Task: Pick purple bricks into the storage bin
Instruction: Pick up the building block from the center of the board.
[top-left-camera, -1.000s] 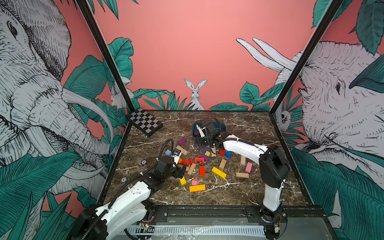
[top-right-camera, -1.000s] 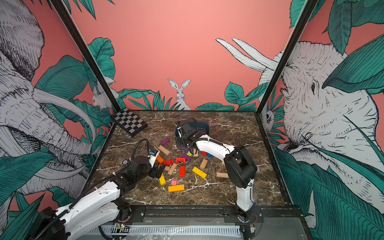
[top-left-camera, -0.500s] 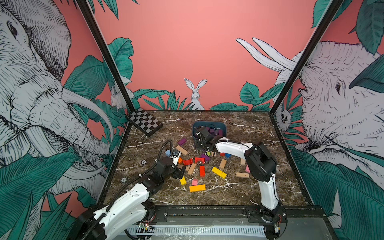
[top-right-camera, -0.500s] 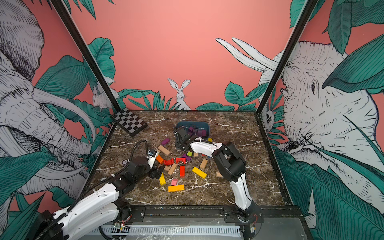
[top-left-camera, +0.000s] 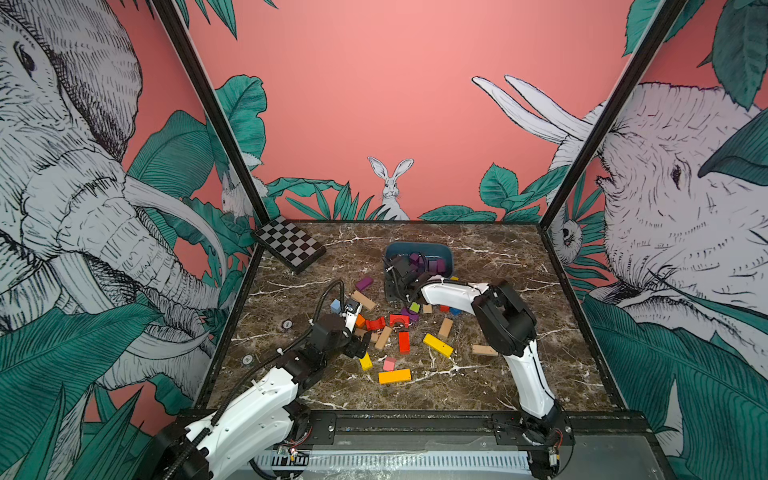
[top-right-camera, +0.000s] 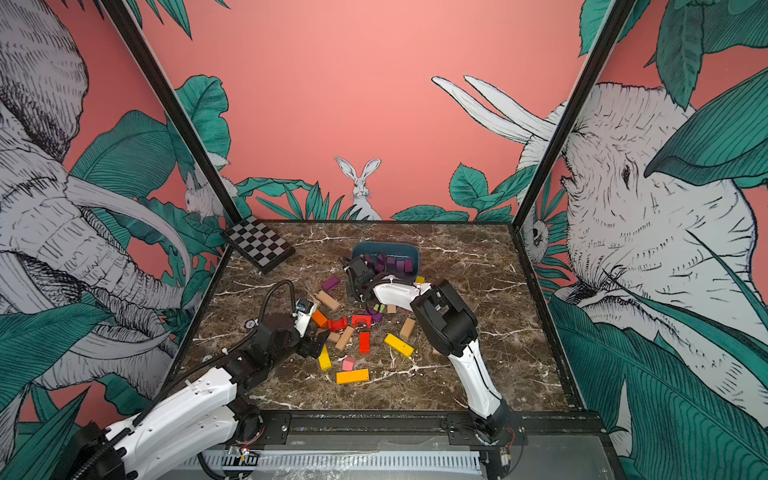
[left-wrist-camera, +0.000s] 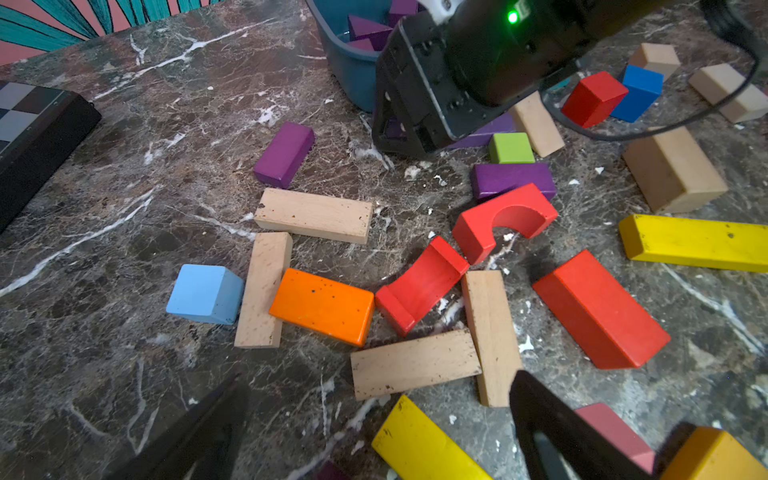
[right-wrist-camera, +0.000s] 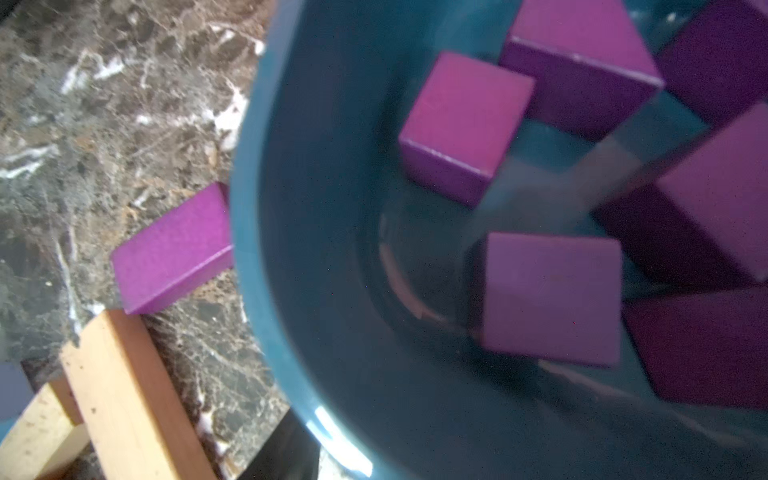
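Note:
The dark blue storage bin (top-left-camera: 419, 246) (top-right-camera: 384, 245) stands at the back middle of the table with several purple bricks (right-wrist-camera: 465, 124) in it. My right gripper (top-left-camera: 397, 270) (top-right-camera: 360, 270) hovers at its near-left corner, open, with nothing seen between the jaws. One black finger (right-wrist-camera: 282, 453) shows outside the bin wall (right-wrist-camera: 257, 208). A blurred purple cube (right-wrist-camera: 548, 299) sits just inside. A purple bar (top-left-camera: 364, 283) (left-wrist-camera: 284, 153) (right-wrist-camera: 174, 249) lies left of the bin. Another purple brick (left-wrist-camera: 513, 178) (top-left-camera: 409, 313) rests behind a red arch. My left gripper (top-left-camera: 361, 347) (left-wrist-camera: 378, 382) is wide open and empty above tan blocks.
A checkerboard slab (top-left-camera: 291, 245) lies at the back left. Red arches (left-wrist-camera: 505, 220), an orange block (left-wrist-camera: 324, 305), tan bars (left-wrist-camera: 313, 214), yellow bars (top-left-camera: 437, 345), a light blue cube (left-wrist-camera: 205, 293) and a green cube (left-wrist-camera: 511, 147) crowd the table's middle. Walls enclose the table.
My right gripper has drawn back from above the bin's middle to its near-left corner, uncovering the bin, and its elbow has swung left. My left arm has barely moved.

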